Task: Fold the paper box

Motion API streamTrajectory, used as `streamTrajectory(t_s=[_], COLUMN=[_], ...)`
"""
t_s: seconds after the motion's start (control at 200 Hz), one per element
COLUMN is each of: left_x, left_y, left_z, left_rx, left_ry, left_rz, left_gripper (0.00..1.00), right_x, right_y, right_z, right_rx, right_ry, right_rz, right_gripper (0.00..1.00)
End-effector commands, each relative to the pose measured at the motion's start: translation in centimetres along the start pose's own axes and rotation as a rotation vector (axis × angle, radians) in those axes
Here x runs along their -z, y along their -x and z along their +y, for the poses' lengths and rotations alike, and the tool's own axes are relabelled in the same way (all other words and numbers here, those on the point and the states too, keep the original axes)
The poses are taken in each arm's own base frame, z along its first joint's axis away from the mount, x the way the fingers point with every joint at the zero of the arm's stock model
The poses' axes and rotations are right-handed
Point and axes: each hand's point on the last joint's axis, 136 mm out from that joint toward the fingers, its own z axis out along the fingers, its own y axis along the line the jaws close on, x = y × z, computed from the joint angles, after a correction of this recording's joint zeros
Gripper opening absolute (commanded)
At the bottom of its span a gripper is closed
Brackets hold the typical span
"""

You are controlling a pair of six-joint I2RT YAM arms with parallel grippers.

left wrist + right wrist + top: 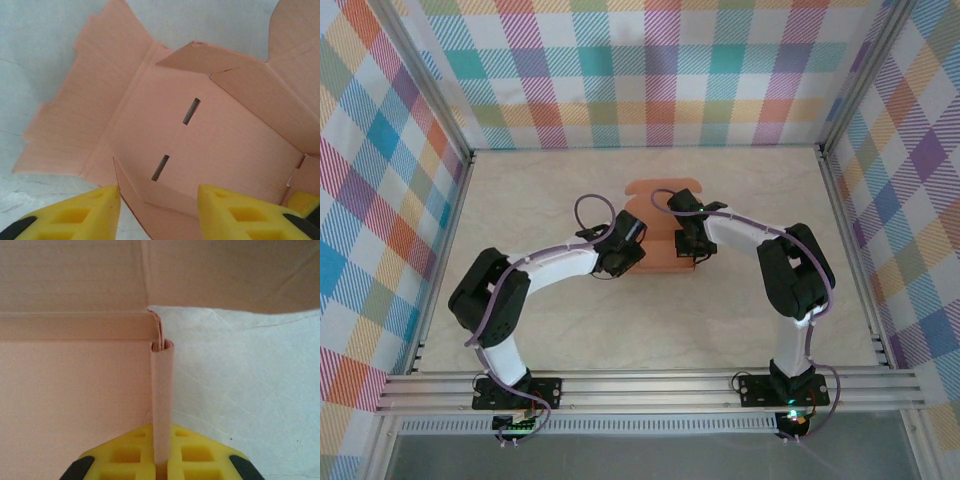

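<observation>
The paper box (660, 194) is salmon-orange card lying partly folded on the table at centre back. In the left wrist view the paper box (220, 135) shows its floor with two slots and a notched panel spread flat to the left. My left gripper (159, 194) is open, its yellow fingers (75, 215) standing either side of a raised corner flap, the left tip touching the flap's edge. My right gripper (162, 440) is shut on a doubled-over side wall (162, 390) of the paper box (75, 390), holding it upright. From above, the left gripper (623, 252) and right gripper (692, 243) flank the box.
The pale marbled table (520, 330) is walled by plaid panels with aluminium posts (440, 120). A metal rail (650, 390) carrying both arm bases runs along the near edge. Bare tabletop (250, 390) lies right of the held wall.
</observation>
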Motion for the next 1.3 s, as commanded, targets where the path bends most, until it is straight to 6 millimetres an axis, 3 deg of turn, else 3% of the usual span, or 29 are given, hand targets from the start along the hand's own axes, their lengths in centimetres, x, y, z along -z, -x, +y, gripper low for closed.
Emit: streamTrajectory(t_s=[0.0,0.325,0.555,0.785,1.05,1.3], left_x=[-0.9,-3.2,-3.8,-2.7,-1.0,2.1], left_y=[-1.0,-2.9,-5.6,-6.5,-3.3,2.8], left_z=[-1.1,-5.0,-4.6,-4.6,-3.0,-0.8], left_rx=[0.011,-0.079,-0.107,-0.096,-0.261,-0.437], left_ry=[-0.021,-0.118,-0.139,-0.218,-0.115,0.031], left_rz=[0.054,0.172,0.314,0.395,0.265,0.012], left_gripper=[0.44,0.41,0.4,0.4,0.46,0.6], right_x=[0.1,0.2,0.2,0.2,0.3,0.8], right_y=[-0.7,-1.2,-1.2,-0.9,-0.7,-0.6], right_z=[-0.5,-0.3,-0.6,-0.3,-0.4,-0.4], right_rx=[0.0,0.035,0.066,0.063,0.062,0.081], right_ry=[-0.001,0.032,0.024,0.035,0.031,0.035], right_rz=[0.021,0.014,0.0,-0.009,-0.015,-0.029], right_gripper=[0.09,0.09,0.08,0.08,0.08,0.08])
